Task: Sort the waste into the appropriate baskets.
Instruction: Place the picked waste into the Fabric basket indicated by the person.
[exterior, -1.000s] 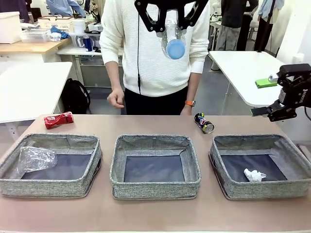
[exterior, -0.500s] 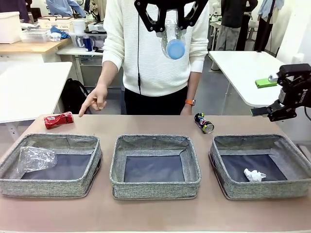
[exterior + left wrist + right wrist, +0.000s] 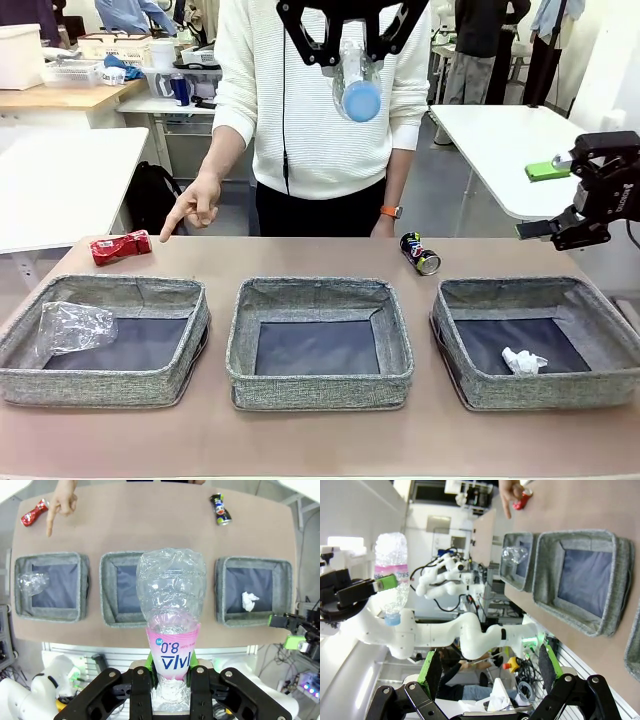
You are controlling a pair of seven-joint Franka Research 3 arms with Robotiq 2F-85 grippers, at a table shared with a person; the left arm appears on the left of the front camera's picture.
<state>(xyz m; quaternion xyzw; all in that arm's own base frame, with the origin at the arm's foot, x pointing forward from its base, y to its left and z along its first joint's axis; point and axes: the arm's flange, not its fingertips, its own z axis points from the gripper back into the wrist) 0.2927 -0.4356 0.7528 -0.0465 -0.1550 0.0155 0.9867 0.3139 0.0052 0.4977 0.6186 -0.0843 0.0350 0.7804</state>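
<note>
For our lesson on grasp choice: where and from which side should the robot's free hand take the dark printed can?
Probably best: grip the dark printed can across the middle of its round body, coming down from above with the open right hand. It lies on its side on the bare table, long axis diagonal, so the fingers should straddle that axis.

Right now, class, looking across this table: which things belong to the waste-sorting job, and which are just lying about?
Belongs to the job: plastic bottle in the left pincer; red can; dark printed can; clear plastic bag in the left basket; paper wad in the right basket; middle basket.
Just lying about: black backpack; white storage box.
</note>
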